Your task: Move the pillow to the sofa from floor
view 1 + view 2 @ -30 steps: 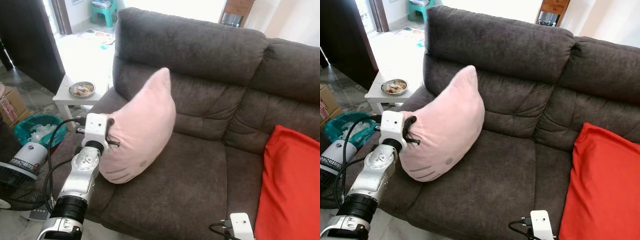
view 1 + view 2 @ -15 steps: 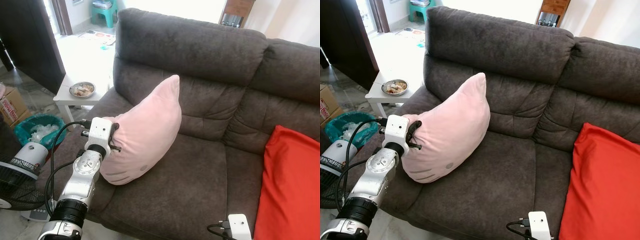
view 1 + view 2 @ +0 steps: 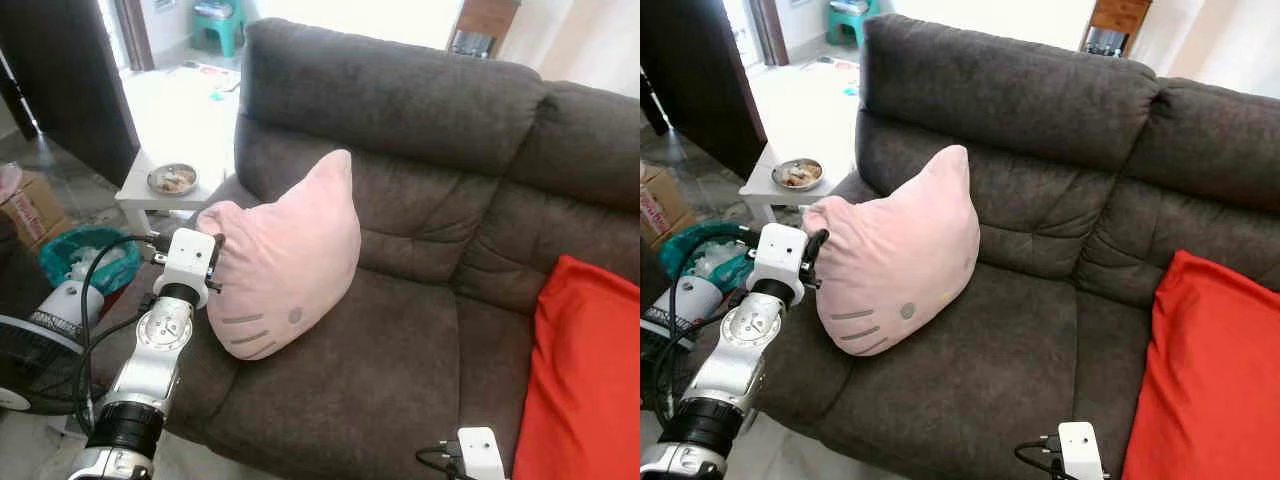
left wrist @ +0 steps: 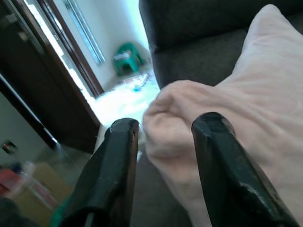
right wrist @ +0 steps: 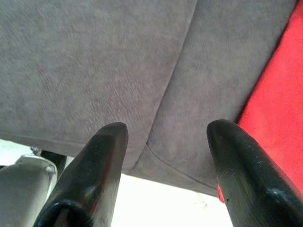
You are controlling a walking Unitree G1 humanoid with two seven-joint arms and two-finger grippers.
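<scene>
The pink cat-face pillow rests upright on the left seat of the dark grey sofa, leaning toward the backrest. My left gripper is at the pillow's left corner. In the left wrist view its two black fingers stand open, and the bunched pillow corner sits loosely between them. My right arm's wrist hangs low at the sofa's front edge. The right gripper is open over the grey seat cushion with nothing between its fingers.
A red cushion lies on the sofa's right seat. Left of the sofa stand a white side table with a bowl, a green bin, a fan and a cardboard box.
The pillow has come down and turned so its face points at me, settling on the seat. The left gripper's hold on the corner has loosened. The camera has shifted slightly.
</scene>
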